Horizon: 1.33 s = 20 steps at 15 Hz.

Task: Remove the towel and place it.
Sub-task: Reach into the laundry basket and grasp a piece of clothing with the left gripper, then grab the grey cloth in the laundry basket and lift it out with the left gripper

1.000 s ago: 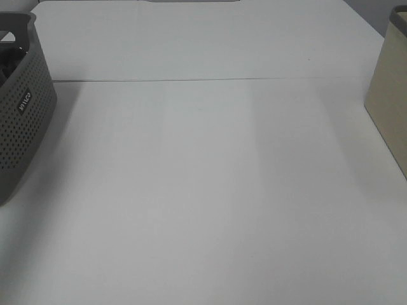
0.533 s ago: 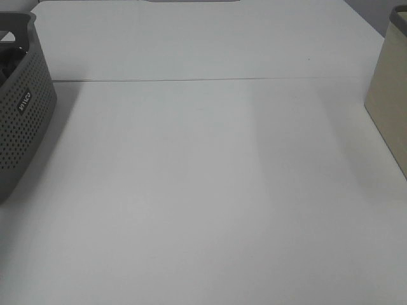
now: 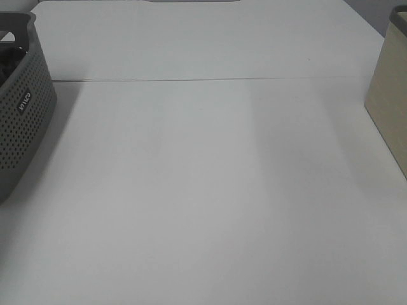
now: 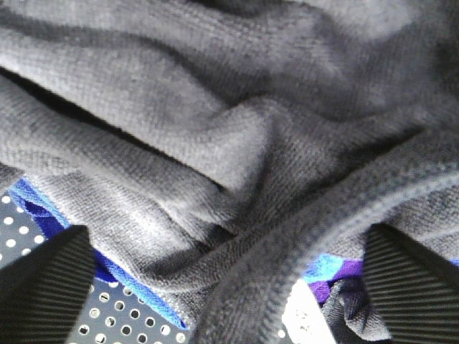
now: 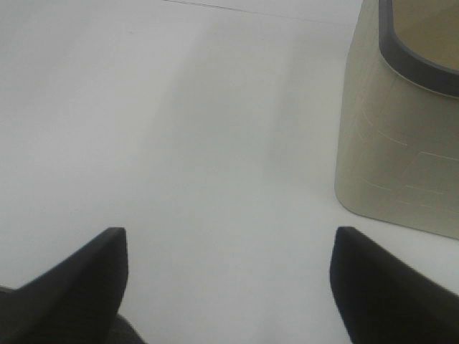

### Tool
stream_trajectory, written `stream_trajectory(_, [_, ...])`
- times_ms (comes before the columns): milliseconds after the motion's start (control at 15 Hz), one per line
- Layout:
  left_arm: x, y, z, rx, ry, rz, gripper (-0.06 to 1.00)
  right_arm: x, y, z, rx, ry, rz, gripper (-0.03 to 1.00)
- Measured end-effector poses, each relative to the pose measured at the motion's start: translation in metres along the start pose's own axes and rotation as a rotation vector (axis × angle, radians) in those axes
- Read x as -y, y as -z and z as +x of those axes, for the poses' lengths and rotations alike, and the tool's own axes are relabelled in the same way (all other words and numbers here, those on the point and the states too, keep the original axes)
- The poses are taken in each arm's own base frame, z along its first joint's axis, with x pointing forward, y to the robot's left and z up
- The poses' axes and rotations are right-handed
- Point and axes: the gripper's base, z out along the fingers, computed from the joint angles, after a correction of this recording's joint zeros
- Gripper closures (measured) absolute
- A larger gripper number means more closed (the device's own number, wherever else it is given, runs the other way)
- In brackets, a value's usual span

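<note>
The dark charcoal-grey towel (image 4: 237, 143) fills the left wrist view, crumpled in folds inside the grey perforated basket (image 4: 107, 315). My left gripper (image 4: 229, 287) is open right over it, one finger on each side of a hemmed fold. Blue and purple cloth (image 4: 43, 215) peeks out under the towel. In the exterior high view the basket (image 3: 19, 121) shows, at the far left edge; neither gripper appears there. My right gripper (image 5: 229, 279) is open and empty above the white table.
A beige bin (image 3: 391, 101) stands at the table's right edge and also shows in the right wrist view (image 5: 401, 143), close to the right gripper. The white table (image 3: 203, 178) has a seam line across the back.
</note>
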Motion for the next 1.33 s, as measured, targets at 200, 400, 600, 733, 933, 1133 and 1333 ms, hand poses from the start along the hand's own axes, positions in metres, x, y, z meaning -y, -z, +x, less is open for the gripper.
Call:
stream_trajectory(200, [0.000, 0.000, 0.000, -0.002, -0.001, 0.005, 0.41, 0.000, 0.000, 0.000, 0.000, 0.000, 0.000, 0.21])
stream_trajectory(400, [0.000, 0.000, 0.000, -0.003, 0.012, 0.004, 0.80, 0.000, 0.000, 0.000, 0.000, 0.000, 0.000, 0.21])
stream_trajectory(600, [0.000, 0.000, 0.000, -0.002, 0.015, 0.005, 0.85, 0.000, 0.000, 0.000, 0.000, 0.000, 0.000, 0.21])
stream_trajectory(733, [0.002, 0.000, 0.001, -0.014, 0.016, 0.024, 0.86, 0.000, 0.000, 0.000, 0.000, 0.000, 0.000, 0.21])
stream_trajectory(933, [0.005, 0.000, 0.003, -0.031, 0.044, 0.050, 0.86, 0.000, 0.000, 0.000, 0.000, 0.000, 0.000, 0.21])
stream_trajectory(1133, [0.009, 0.002, 0.006, -0.063, 0.073, 0.092, 0.86, 0.000, 0.000, 0.000, 0.000, 0.000, 0.000, 0.21])
stream_trajectory(1333, [0.005, 0.030, 0.014, -0.046, 0.143, 0.049, 0.86, 0.000, 0.000, 0.000, 0.000, 0.000, 0.000, 0.21])
